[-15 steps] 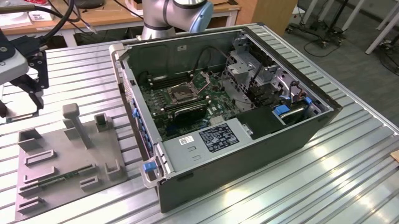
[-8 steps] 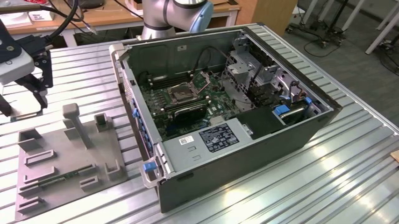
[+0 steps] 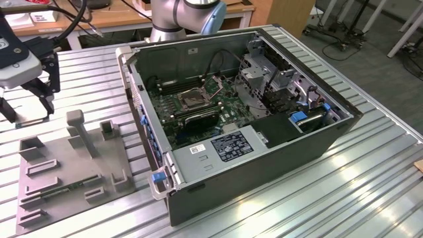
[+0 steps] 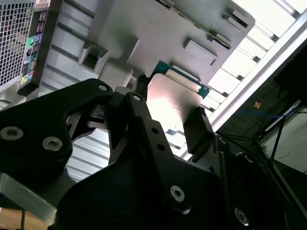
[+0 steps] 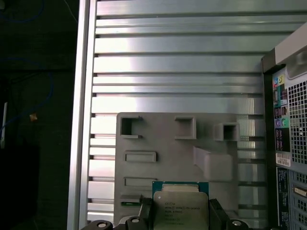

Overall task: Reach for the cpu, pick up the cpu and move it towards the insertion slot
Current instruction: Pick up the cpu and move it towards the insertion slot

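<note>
The cpu (image 5: 180,208), a small square chip with a shiny metal face and a green edge, sits between my gripper's (image 5: 180,218) two black fingers. In the second wrist view its bright face (image 4: 170,103) is clamped by a finger on each side. In the exterior view my gripper (image 3: 29,116) hangs at the far left, above the slatted table and beyond the grey fixture plate (image 3: 73,168). The insertion slot (image 3: 192,97), dark-centred with a silvery frame, lies on the motherboard inside the open case, well to the exterior view's right of the gripper.
The open computer case (image 3: 264,148) lies on the slatted metal table (image 3: 370,168). The fixture plate (image 5: 168,158) carries raised blocks and posts. The table's edge (image 5: 84,120) runs close by the plate. The arm's base (image 3: 175,20) stands behind the case.
</note>
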